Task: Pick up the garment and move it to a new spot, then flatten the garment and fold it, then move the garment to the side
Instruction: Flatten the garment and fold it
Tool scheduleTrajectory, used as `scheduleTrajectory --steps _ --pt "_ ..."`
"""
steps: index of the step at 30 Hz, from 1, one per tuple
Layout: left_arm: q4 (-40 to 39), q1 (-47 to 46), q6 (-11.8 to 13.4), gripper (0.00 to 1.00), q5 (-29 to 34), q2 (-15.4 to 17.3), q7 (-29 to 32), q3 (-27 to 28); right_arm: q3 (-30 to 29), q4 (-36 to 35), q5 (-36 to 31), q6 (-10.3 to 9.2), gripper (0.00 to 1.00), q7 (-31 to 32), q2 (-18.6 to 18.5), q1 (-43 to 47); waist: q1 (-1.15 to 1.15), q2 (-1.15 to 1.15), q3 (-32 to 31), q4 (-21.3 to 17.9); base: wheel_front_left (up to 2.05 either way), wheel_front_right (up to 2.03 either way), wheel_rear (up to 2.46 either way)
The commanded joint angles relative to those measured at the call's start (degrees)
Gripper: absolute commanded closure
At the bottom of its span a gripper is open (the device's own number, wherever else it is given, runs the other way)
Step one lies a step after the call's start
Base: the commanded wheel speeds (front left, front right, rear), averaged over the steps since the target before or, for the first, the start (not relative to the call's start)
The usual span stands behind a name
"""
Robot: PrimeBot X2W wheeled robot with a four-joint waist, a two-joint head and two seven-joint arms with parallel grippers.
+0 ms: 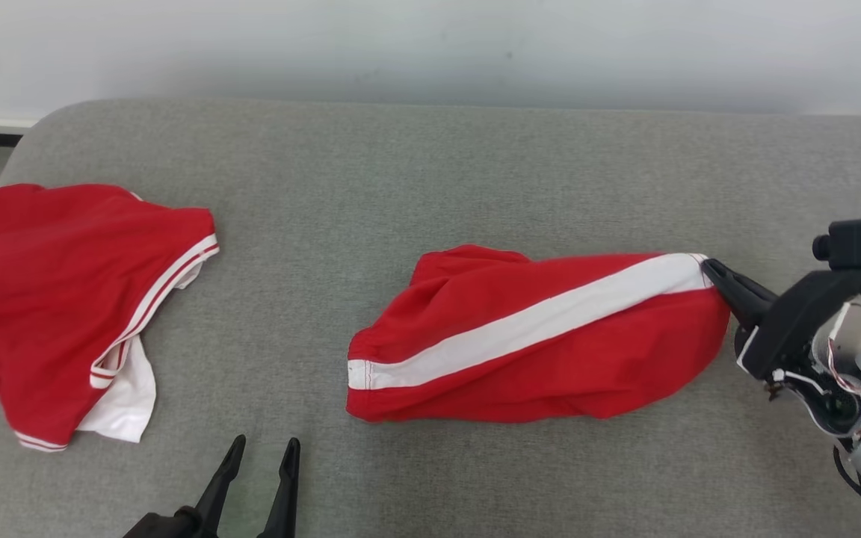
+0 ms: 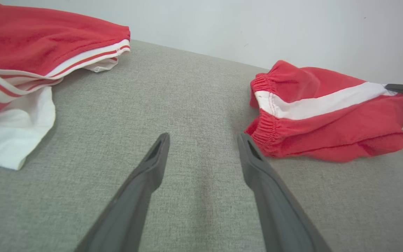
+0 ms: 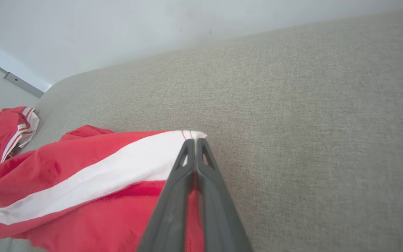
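Observation:
The garment (image 1: 535, 344) is a pair of red shorts with a white side stripe, lying crumpled on the middle of the grey cushioned surface (image 1: 430, 164). My right gripper (image 1: 708, 266) reaches in from the right and is shut on the hem end of the white stripe. In the right wrist view the fingers (image 3: 201, 175) are pressed together on the corner of the shorts (image 3: 82, 175). My left gripper (image 1: 266, 445) stands open near the front edge, left of the elastic waistband. In the left wrist view that gripper (image 2: 203, 136) holds nothing, and the shorts (image 2: 327, 115) lie to its right.
A second red garment (image 1: 49, 299) with white trim and white lining lies spread at the left end of the surface, also in the left wrist view (image 2: 30, 52). A pale wall (image 1: 430, 45) runs behind the surface. Bare grey fabric separates the two garments.

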Motion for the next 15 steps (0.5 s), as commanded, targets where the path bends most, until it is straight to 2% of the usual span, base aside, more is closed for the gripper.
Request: scheduleTrajectory --steps 1,9,15 --pt "-0.2 1.3 0.0 0.0 0.2 0.0 -0.3 0.3 0.2 -1.4 0.4 0.0 1.0 -0.9 -0.9 1.7 0.0 -0.01 -1.1 -1.7 0.0 0.0 0.0" --pt "-1.0 -0.2 -0.9 0.0 -3.5 -0.5 1.0 1.1 -0.2 -5.3 1.7 0.0 1.0 -2.6 -2.7 6.6 0.0 -0.01 -2.2 -4.7 0.0 0.0 0.0" --pt "0.1 -4.5 -2.0 0.0 -5.8 -0.9 9.0 -1.0 0.1 -5.2 0.9 0.0 1.0 -3.1 -1.6 8.2 0.0 -0.01 -2.5 -6.0 0.0 0.0 0.0"
